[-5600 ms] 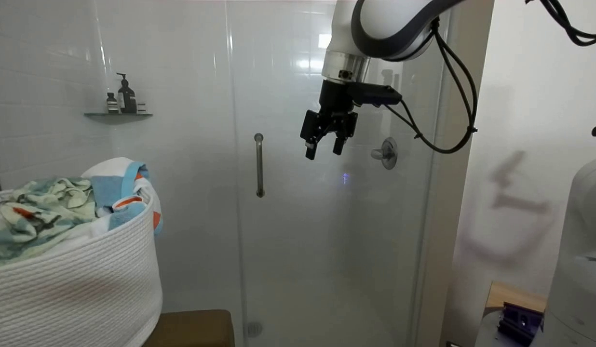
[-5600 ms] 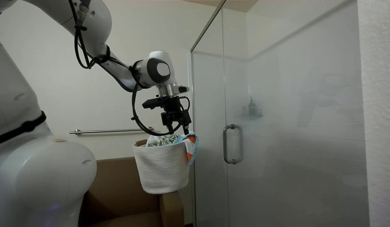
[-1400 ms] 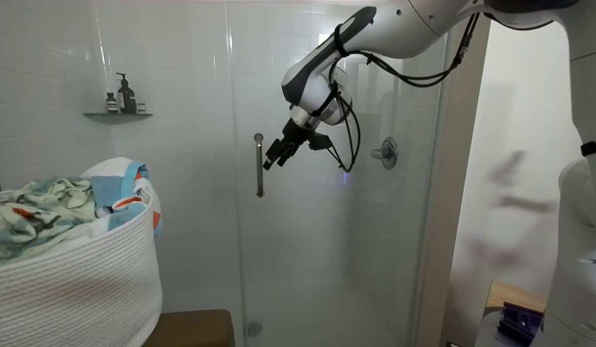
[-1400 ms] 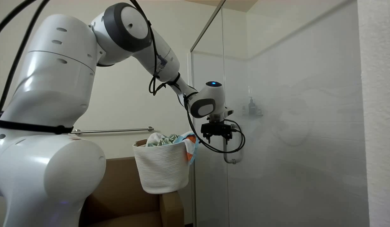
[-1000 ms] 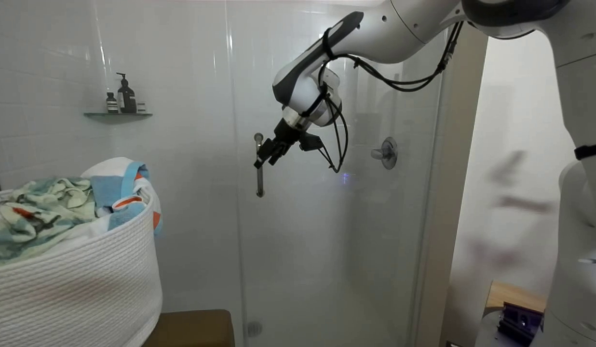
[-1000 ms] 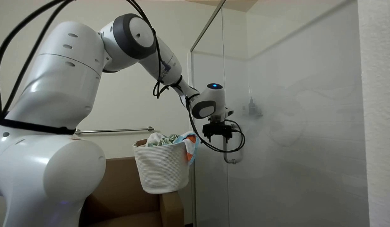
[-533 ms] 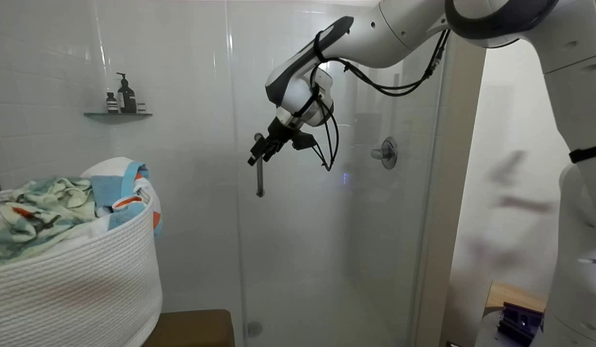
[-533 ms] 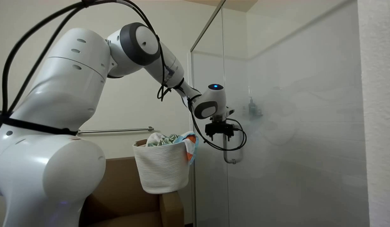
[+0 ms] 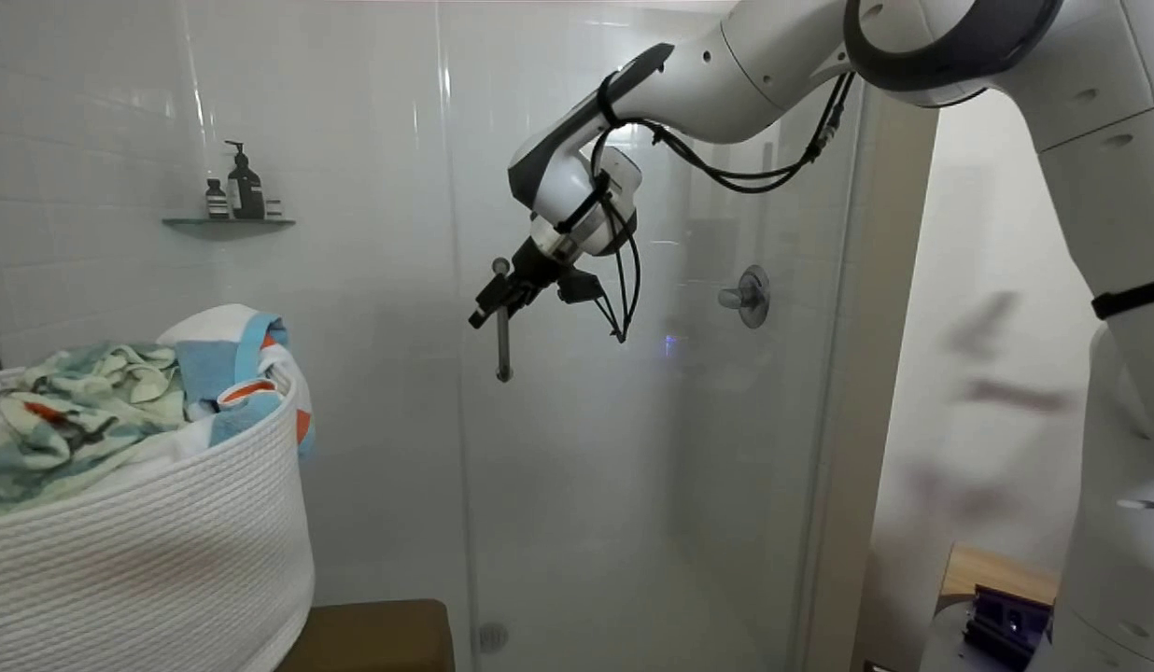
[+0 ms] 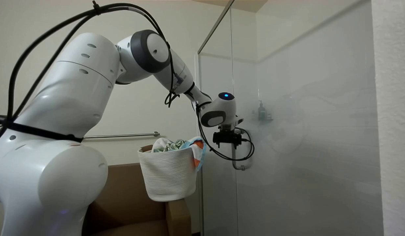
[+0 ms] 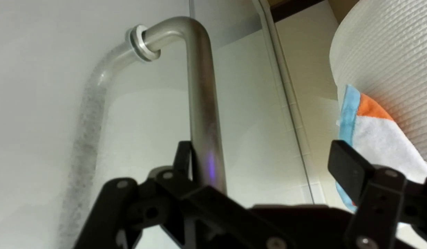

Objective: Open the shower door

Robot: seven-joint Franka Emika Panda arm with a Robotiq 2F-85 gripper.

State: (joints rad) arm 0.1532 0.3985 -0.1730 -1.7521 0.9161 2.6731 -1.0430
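Handle (image 11: 203, 93) of the shower door (image 9: 633, 467) lies btwn the fingers (image 11: 348, 166) of the gripper (image 11: 263, 159); they're well apart, nothing clamped. In wrist view the handle runs up to 11 o'clock, right beside the 9 o'clock finger, which seems to be on the door side (contact: can't tell), w/ a wide gap to the 3 o'clock finger. Door looks closed: free edge in line w/ the fixed panel (image 9: 372, 485) at its 9 o'clock.

Step in hand: prob. end of the reach, no grasp yet. Next: ctr the handle a touch, bring both fingers in on it, then draw the door out in an arc, not dead straight, b/c the hinges are prob. on its 3 o'clock side.

Room: in both exterior views the basket (image 10: 168, 177) is at 8 o'clock from the gripper, on a brown armchair (image 10: 130, 193). In wrist view its hanging towel (image 11: 376, 141) shows at 3 o'clock, past the far finger; gap hard to judge, so a swing that way might brush it. Robot's own body (image 9: 1132, 467), btwn 3 & 4 o'clock in an exterior view, may crowd the door's sweep.
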